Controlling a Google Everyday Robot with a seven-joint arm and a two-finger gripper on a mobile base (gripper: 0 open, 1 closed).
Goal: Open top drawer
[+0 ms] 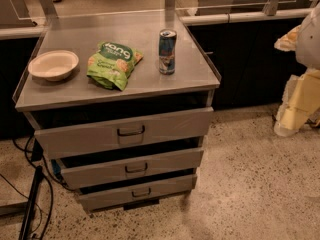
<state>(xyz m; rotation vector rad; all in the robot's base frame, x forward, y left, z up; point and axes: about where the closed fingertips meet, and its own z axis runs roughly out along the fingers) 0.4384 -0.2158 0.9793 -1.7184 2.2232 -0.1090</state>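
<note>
My end effector [292, 115] hanging at far right, well apart from the table [60, 91], wide open, top drawer [80, 136] just under the table surface standing partly out, dark loop handle [131, 131] at its centre, bowl [53, 64], green snack bag [113, 64], can [167, 51] on top.

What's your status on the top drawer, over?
Gripper right of the steel cabinet, raised, touching nothing. Widest grey metal top drawer partly out, dark loop handle unheld. Nothing between gripper and handle.
</note>
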